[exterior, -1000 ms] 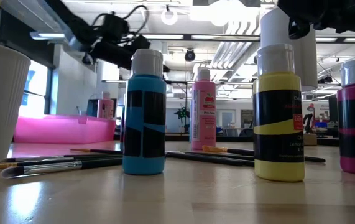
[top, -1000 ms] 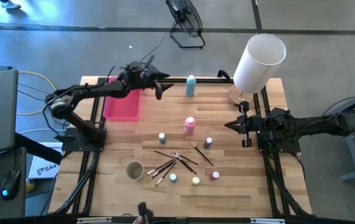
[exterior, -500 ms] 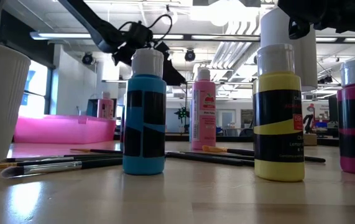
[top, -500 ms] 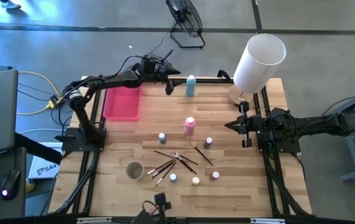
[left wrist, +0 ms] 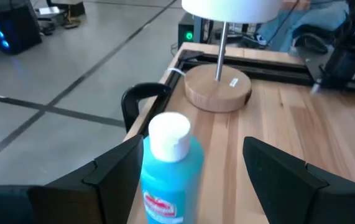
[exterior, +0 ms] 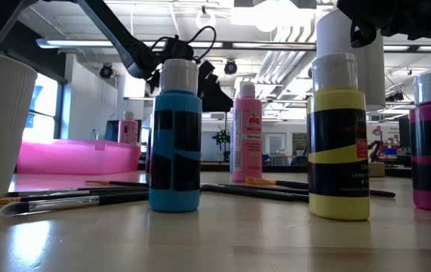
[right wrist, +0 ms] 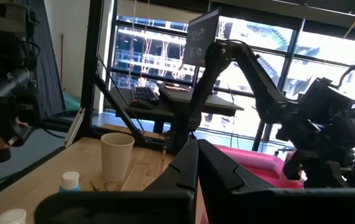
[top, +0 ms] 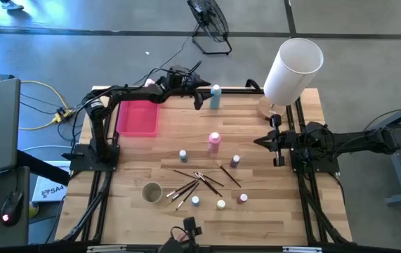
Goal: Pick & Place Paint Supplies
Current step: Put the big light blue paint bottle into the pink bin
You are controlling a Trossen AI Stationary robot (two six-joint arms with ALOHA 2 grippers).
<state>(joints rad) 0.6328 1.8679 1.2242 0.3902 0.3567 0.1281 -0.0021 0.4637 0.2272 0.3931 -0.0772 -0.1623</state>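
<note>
Left gripper (top: 199,97): I see its jaws spread wide, holding nothing, just beside the teal bottle (top: 215,96) at the table's far edge; in the left wrist view the bottle (left wrist: 171,168) stands upright between the two fingers, apart from both.
Left arm: I have it stretched long from its base at the left edge, reaching over the pink tray (top: 138,117) toward the far middle of the table.
Right gripper (top: 275,140): fingers pressed together on nothing, by the right edge of the table, near the lamp's wooden base (top: 265,107).
Right arm: I see it folded at the right side, waiting.
Squeeze bottles: I count three; the teal one, one pink bottle (top: 215,141) standing mid-table, and another pink bottle (exterior: 127,126) that the low view shows at the tray.
Paint pots: I count five small capped pots; one blue-grey (top: 183,154), one purplish (top: 235,160), and a near row of blue (top: 195,200), yellow (top: 221,204) and magenta (top: 242,199).
Brushes (top: 194,182): a loose criss-crossed scatter between the pots; too thin and tangled for me to count.
Cup (top: 152,192): one, upright, beside the brushes.
Lampshade (top: 293,69): one white cylinder at the far right corner.
</note>
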